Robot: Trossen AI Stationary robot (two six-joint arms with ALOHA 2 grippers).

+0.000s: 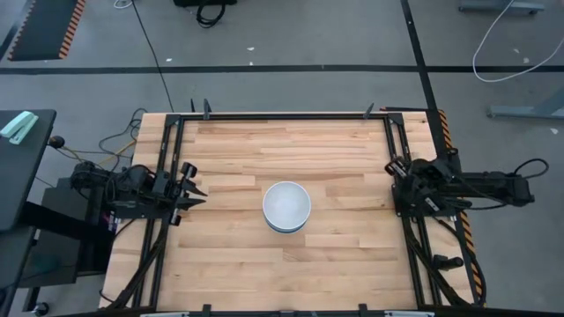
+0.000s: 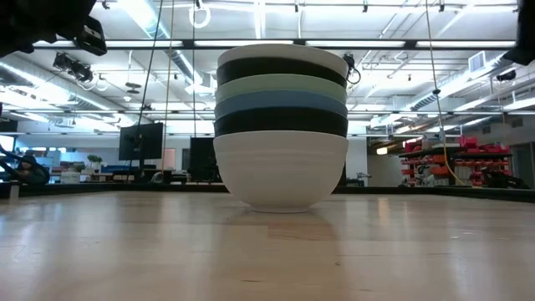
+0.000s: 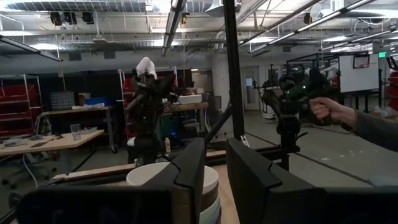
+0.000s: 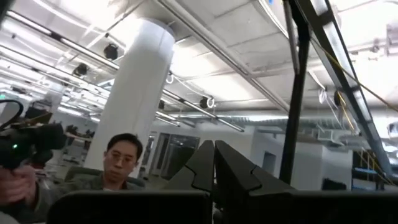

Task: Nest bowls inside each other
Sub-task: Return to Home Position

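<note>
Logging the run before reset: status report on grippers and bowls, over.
Left gripper open, left table edge. Right gripper shut, right edge. Six bowls nested in one stack, table centre. Nothing touching it.

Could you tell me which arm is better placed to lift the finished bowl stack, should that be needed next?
Probably left: the left hand is open and points at the stack of bowls, which its wrist view shows. The right hand is shut, and its wrist view shows no bowls.

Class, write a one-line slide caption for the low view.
Six nested bowls stand in one stack on the wooden table, white at bottom and top.
</note>
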